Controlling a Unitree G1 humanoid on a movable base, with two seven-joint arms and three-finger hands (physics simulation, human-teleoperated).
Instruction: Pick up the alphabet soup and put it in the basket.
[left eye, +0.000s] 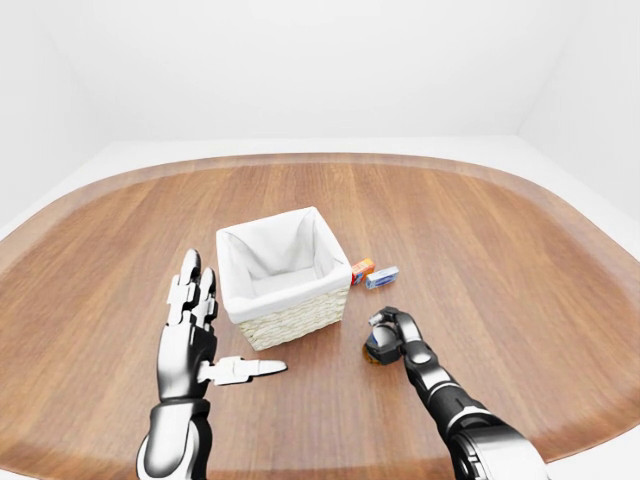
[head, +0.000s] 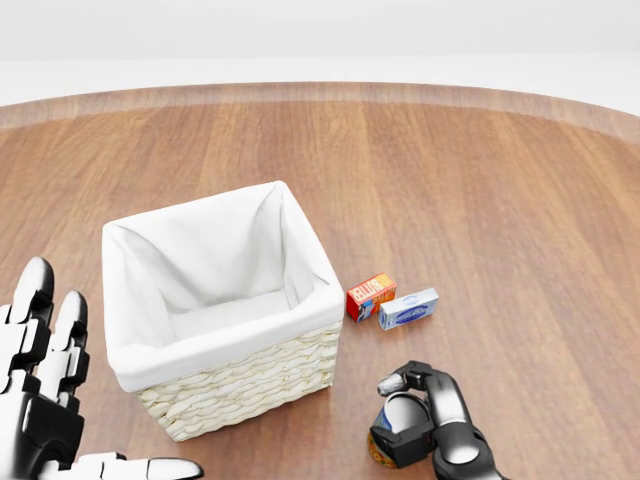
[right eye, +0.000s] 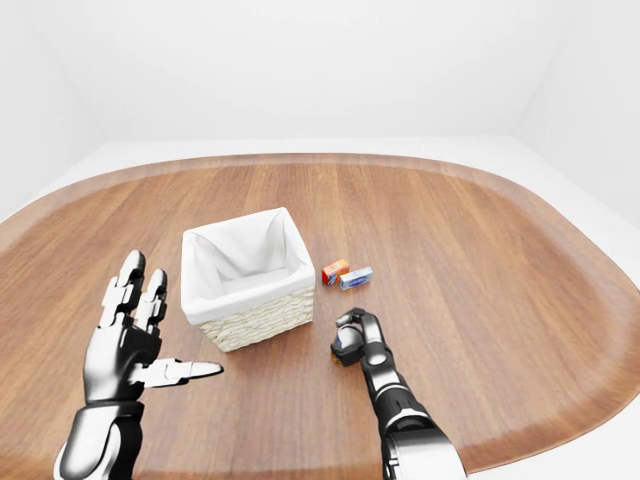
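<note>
At nine o'clock in the head view, left hand (head: 45, 400) spread open, fingers up, holding nothing. At centre, basket (head: 225, 305) with white lining, upright on the table (head: 480, 180), nothing visible inside. At three o'clock of the basket, just beside it, a red carton (head: 371, 296) and a pale box (head: 408, 308), touching or nearly so. At five o'clock, right hand (head: 425, 420) curled over the soup can (head: 398, 420), apparently gripping it, the can still low by the tabletop. Likely risks: can slipping from a partial three-finger hold on lifting, or clipping the basket rim and tipping it.
</note>
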